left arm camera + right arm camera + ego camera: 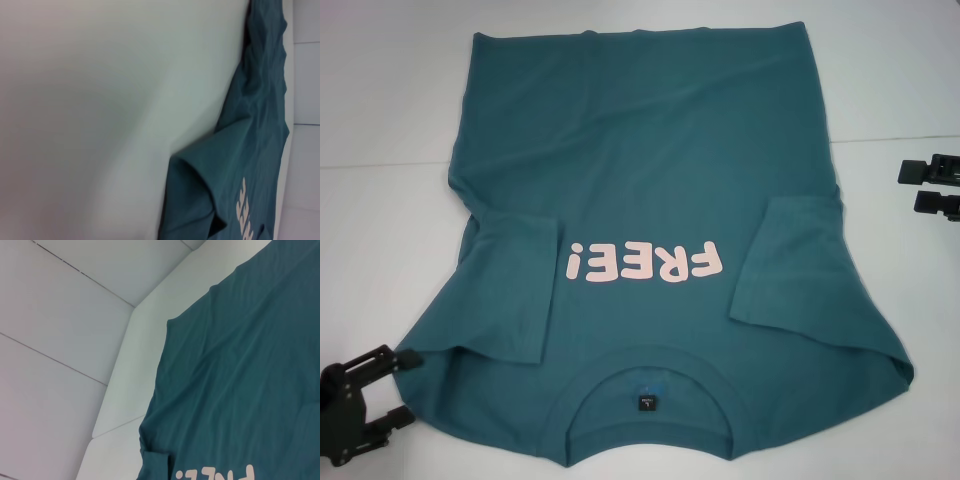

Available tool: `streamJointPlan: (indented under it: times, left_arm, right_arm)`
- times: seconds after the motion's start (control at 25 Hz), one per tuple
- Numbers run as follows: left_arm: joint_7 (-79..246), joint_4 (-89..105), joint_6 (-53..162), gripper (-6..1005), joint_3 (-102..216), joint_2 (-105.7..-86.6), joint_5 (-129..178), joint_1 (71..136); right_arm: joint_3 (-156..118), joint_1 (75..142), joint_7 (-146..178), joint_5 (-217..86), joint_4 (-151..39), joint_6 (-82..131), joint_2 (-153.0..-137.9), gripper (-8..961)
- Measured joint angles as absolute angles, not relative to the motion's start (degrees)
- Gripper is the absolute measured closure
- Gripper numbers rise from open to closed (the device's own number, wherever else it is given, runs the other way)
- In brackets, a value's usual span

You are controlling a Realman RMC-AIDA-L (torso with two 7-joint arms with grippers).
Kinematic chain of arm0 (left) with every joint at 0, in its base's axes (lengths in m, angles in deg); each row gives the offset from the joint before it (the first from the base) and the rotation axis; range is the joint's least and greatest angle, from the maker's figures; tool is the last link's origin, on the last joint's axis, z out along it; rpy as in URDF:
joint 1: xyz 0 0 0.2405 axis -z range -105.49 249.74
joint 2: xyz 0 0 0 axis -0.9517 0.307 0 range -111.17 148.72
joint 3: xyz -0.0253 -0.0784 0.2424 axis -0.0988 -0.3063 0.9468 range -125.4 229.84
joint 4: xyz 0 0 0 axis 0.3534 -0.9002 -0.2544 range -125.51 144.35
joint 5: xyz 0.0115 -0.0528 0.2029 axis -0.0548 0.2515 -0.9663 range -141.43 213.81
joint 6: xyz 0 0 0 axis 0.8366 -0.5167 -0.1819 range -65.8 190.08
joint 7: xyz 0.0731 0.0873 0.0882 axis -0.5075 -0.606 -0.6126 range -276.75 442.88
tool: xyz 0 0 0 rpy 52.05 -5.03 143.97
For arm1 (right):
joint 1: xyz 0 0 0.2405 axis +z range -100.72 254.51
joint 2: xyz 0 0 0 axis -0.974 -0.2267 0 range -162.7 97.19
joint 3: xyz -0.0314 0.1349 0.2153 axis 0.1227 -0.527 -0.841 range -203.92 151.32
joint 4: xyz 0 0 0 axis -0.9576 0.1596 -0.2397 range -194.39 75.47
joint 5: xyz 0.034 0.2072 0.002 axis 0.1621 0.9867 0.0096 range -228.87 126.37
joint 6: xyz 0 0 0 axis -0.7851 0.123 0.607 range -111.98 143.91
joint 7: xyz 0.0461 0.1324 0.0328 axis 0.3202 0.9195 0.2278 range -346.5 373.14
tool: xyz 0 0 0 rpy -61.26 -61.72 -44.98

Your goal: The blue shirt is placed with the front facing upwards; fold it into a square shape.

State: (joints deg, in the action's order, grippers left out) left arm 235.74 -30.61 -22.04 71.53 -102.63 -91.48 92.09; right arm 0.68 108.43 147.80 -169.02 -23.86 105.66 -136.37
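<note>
The blue shirt (650, 170) lies flat on the white table, front up, its pink "FREE!" print (645, 263) reading upside down from the head view. Its collar (648, 385) with a small dark label (648, 403) is at the near edge. Both sleeves are folded inward onto the body, one on the left (515, 290) and one on the right (790, 270). My left gripper (410, 387) hangs open beside the shirt's near left corner, holding nothing. Over at the far right my right gripper (910, 188) is open, clear of the shirt's edge. The wrist views show the shirt (260, 150) (240, 390) from the side.
The white table (380, 200) has a seam line running across it at the far side. Bare tabletop flanks the shirt on the left and right. Pale wall panels (60, 315) show in the right wrist view.
</note>
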Motion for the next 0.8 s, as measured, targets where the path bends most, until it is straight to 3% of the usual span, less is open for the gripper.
streamJointPlan:
  times: [0.8]
  left_arm:
    - [236.17,-27.40,-20.14,175,72.33,-102.43,-92.95,93.22]
  right_arm:
    - [0.50,108.46,148.32,-169.02,-23.86,106.32,-135.92,136]
